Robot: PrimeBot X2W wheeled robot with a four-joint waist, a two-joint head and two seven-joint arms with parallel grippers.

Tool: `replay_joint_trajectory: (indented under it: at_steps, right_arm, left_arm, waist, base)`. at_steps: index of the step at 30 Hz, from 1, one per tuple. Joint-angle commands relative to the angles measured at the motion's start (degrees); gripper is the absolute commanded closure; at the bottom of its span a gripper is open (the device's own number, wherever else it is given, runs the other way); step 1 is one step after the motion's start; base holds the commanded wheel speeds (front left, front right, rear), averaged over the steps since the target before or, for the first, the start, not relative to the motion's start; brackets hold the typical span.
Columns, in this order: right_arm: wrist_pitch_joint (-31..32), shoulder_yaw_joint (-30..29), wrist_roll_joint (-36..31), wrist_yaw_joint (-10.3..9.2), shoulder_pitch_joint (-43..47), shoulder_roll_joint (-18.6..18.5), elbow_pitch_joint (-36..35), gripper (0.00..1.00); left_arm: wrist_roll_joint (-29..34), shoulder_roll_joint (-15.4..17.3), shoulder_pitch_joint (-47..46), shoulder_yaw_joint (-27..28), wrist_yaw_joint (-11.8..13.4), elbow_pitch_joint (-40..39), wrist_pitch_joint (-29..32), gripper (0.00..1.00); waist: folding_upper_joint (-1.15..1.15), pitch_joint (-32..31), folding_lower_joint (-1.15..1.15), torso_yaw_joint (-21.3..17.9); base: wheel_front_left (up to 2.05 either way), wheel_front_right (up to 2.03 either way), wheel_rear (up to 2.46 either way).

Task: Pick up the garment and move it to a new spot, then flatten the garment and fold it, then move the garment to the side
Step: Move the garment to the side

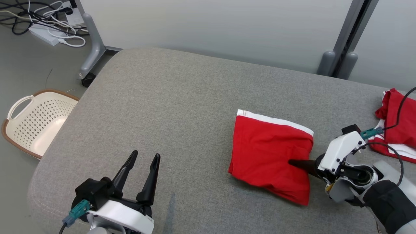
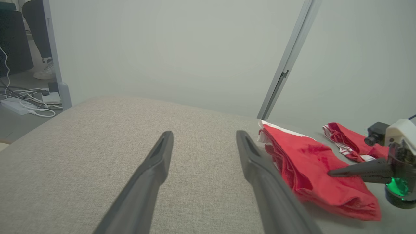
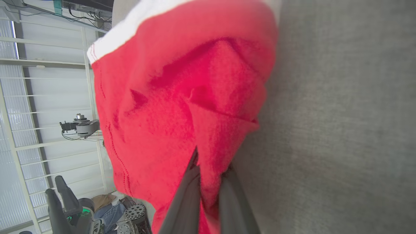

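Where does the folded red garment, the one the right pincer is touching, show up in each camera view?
Head view: folded red garment, right of centre on the grey cushion.
Left wrist view: garment at lower right.
Right wrist view: garment in the centre, running down from the top edge.
Shared landmark: right pincer, shut on a fold of the garment.

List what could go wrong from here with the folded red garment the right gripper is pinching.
1. The right gripper is shut on just a small ridge of the folded red garment with a white band. Lifting or dragging may peel the top layer and undo the fold.
2. A second crumpled red-and-white garment lies close to that gripper, whose black cable passes above it. A sideways move could snag it.
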Motion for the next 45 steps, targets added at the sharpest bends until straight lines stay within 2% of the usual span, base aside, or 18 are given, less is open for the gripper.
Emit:
replay_joint_trajectory:
  at_steps: [1, 5, 12, 19, 27, 39, 45]
  right_arm:
    - [-0.6, 0.1, -0.6, 0.04, -0.3, -0.7, -0.8, 1.00]
    - [-2.5, 0.6, -2.8, 0.04, 0.0, -2.4, -5.3, 1.00]
    - [-7.8, 3.9, -10.9, 0.05, -1.9, -7.5, -15.7, 1.00]
    - [-8.6, 5.7, -15.7, 0.05, -7.4, -11.3, -23.3, 1.00]
    - [-6.8, 5.2, -17.1, 0.05, -16.8, -12.5, -24.3, 1.00]
    - [-4.3, 3.5, -19.4, 0.05, -33.1, -13.8, -21.4, 1.00]
    - [-2.9, 6.1, -24.2, 0.04, -37.4, -17.8, -18.8, 1.00]
  left_arm:
    - [-0.2, 0.3, -0.6, 0.1, -0.1, 0.1, -0.2, 0.00]
    - [0.1, 0.5, -0.4, -0.1, -0.1, 0.0, -0.2, 0.00]
    - [0.7, 1.1, -0.8, -1.0, -0.1, -0.7, -0.2, 0.00]
    - [0.4, 2.3, -2.7, -1.8, -0.1, -1.4, -0.2, 0.00]
    - [-0.1, 4.0, -6.6, -3.2, 0.0, -2.3, -0.2, 0.00]
    - [-1.2, 5.1, -11.4, -4.9, -0.1, -3.0, -0.2, 0.00]
    - [-1.3, 5.2, -12.6, -5.3, -0.1, -3.3, -0.2, 0.00]
  waist:
    - [0.00, -0.2, 0.00, -0.2]
    - [0.00, -0.5, 0.00, -1.4]
    - [0.00, 0.0, 0.00, -5.3]
    - [0.00, 4.0, 0.00, -10.4]
    - [0.00, 10.3, 0.00, -13.0]
    - [0.00, 19.4, 0.00, -9.8]
    - [0.00, 22.7, 0.00, -9.4]
  base:
    - [0.00, 0.00, 0.00]
    - [0.00, 0.00, 0.00]
    - [0.00, 0.00, 0.00]
    - [0.00, 0.00, 0.00]
    - [0.00, 0.00, 0.00]
    - [0.00, 0.00, 0.00]
    - [0.00, 0.00, 0.00]
